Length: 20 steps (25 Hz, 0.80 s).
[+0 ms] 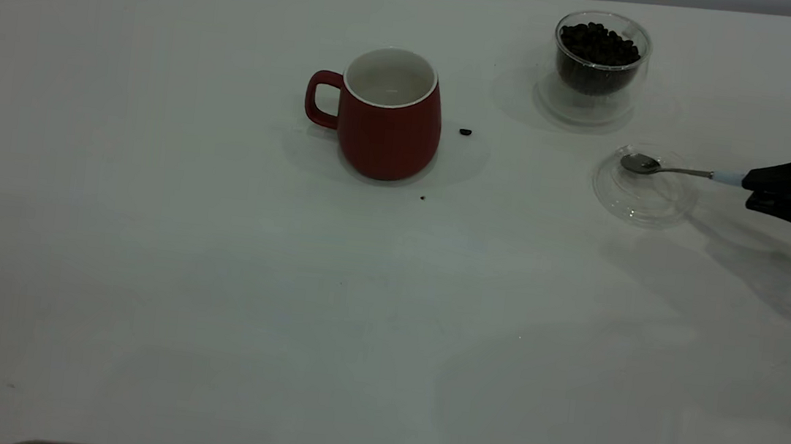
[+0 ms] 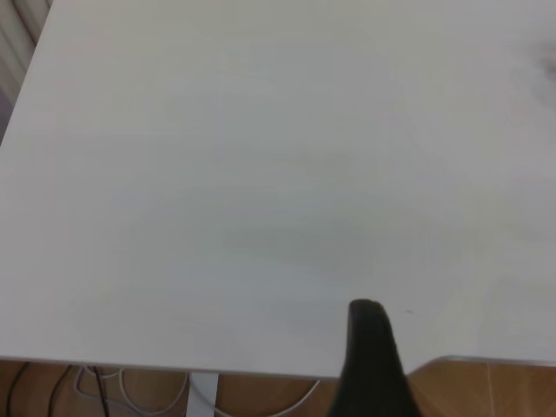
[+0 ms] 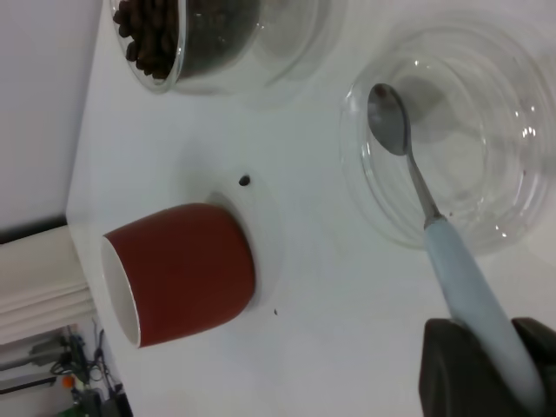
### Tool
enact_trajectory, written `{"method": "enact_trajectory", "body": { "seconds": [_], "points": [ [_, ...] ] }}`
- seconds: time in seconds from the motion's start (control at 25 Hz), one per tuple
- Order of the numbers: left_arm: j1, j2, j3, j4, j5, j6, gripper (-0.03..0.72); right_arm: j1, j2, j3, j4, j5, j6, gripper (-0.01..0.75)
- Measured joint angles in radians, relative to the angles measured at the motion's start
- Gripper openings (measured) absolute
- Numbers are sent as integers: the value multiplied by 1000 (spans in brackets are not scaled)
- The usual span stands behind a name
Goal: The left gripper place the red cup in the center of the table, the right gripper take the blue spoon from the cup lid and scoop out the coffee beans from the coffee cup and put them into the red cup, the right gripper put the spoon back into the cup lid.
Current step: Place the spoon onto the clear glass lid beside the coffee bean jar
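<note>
White table (image 1: 212, 291): right claw (image 1: 748, 191) grips blue spoon (image 1: 673, 169).

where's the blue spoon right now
In the exterior view, the blue spoon is at the right, handle held by the right gripper, bowl over the cup lid, just below the coffee cup.

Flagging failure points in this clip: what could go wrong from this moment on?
The right gripper holds the blue spoon by the far end of its handle, so it may pivot or slip. The spoon bowl sits over the cup lid's rim; it could land off the lid. One coffee bean already lies beside the red cup.
</note>
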Motion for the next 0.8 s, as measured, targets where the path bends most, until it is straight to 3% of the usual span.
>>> {"method": "enact_trajectory", "body": {
  "seconds": [0.64,0.8],
  "points": [
    [0,0,0,0,0,0,587,0,28,-16,1,3,-11,114],
    [0,0,0,0,0,0,587,0,28,-16,1,5,-11,143]
  ]
}}
